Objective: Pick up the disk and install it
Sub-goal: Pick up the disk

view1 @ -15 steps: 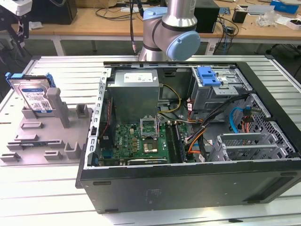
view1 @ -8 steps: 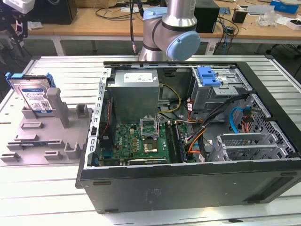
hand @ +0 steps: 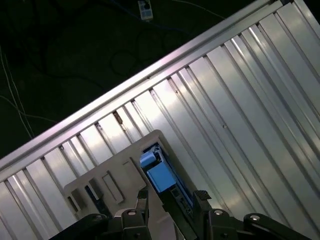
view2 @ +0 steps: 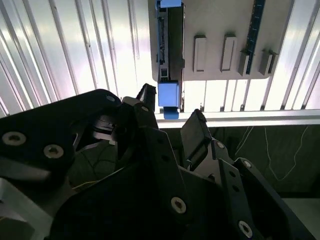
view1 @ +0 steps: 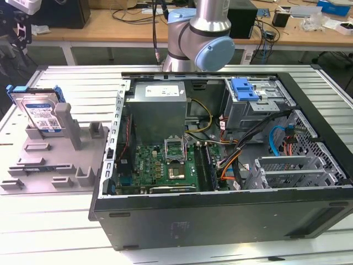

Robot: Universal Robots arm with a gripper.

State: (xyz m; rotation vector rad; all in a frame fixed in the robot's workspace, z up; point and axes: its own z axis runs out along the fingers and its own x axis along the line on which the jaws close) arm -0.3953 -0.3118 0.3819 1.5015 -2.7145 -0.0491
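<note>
On the grey stand point(view1: 55, 165), disk point(view2: 167, 50) upright on edge, ahead of gripper point(view2: 171, 107); jaws partly open, empty; its thin edge lines up with their gap.

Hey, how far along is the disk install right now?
Done: nothing yet. In the exterior view the disk stands upright in the grey holder, outside the computer case. In hand: in both wrist views the end effector is open, lined up with the disk's edge and not gripping it. Left: both the pick-up and the install.
</note>
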